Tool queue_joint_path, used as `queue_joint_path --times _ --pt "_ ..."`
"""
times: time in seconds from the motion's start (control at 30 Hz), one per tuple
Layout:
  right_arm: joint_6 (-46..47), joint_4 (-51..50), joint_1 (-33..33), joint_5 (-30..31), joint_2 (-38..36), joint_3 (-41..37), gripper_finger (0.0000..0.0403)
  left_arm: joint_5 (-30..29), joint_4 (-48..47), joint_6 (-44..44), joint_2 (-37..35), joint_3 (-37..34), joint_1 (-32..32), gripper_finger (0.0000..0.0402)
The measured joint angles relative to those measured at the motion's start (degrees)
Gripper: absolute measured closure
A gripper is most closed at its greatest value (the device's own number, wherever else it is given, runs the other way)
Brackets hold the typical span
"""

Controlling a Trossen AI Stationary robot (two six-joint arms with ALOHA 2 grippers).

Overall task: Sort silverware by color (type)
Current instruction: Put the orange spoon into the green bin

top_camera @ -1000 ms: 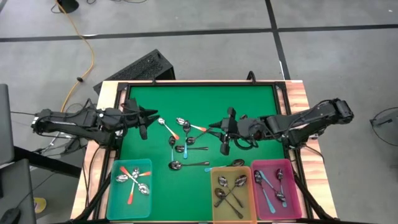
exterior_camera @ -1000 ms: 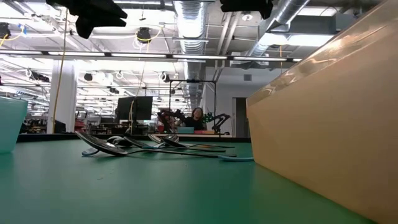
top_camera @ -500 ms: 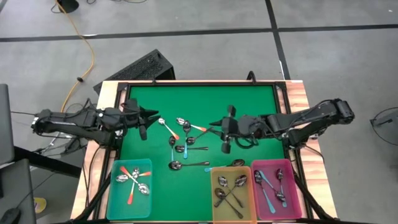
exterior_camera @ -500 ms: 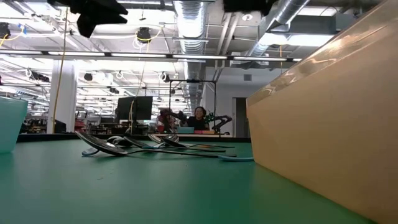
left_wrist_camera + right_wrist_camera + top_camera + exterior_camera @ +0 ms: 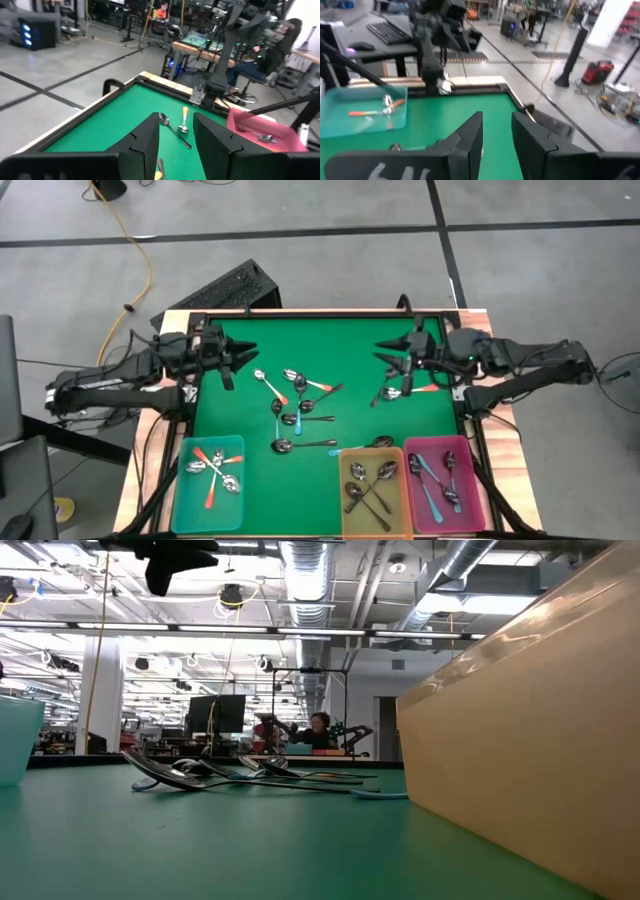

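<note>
Roughly in the middle of the sorting, several small spoons with shiny metal bowls lie loose in a tangle at the centre of the green felt mat. Their handles are orange-red, light blue or dark metal. Two more, one orange-handled spoon and one dark spoon, lie apart from the tangle on the right side of the mat, just beside the right gripper.

Three bins along the near edge already hold sorted pieces. The teal plastic bin holds orange-handled spoons, the yellow plastic bin holds dark ones, and the pink plastic bin holds light blue ones.

Both grippers hang above the mat with their fingers parted and nothing between them. The left gripper is at the far left of the mat and the right gripper at the far right, each pointing inward.

I judge the step in hand to be choosing the next spoon to pick. The next move calls for coming down on a single handle, closing on it without dragging its neighbours, and carrying it to the bin of matching colour. The pair by the right gripper looks easier to take than the crossed handles in the centre.

No brand, label or readable writing shows on the spoons or bins.
</note>
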Motion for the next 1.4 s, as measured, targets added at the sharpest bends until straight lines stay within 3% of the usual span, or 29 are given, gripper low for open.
queue_joint_path --times 0.2,0.47,0.77,1.03,1.4 --pt "1.21 -5.85 -0.23 0.03 -0.97 -0.02 0.0276 6.37 -0.2 -1.45 -0.02 0.0 6.44 0.0296" --pt "4.63 -5.53 -0.27 0.13 2.13 -4.61 0.0276 6.67 -3.21 -2.26 0.28 0.0 11.71 0.0296" --pt "13.34 -6.42 -0.23 0.22 10.09 -9.45 0.0276 6.17 -5.3 -0.75 4.47 -0.04 11.87 0.0296" --pt "13.91 -5.71 -0.23 0.17 17.91 -9.49 0.0276 6.52 -5.24 3.62 9.86 -0.04 11.05 0.0296" --pt "15.76 -5.2 0.03 0.1 18.46 -9.49 0.0276 7.15 -4.83 1.82 7.64 -0.02 9.21 0.0296"
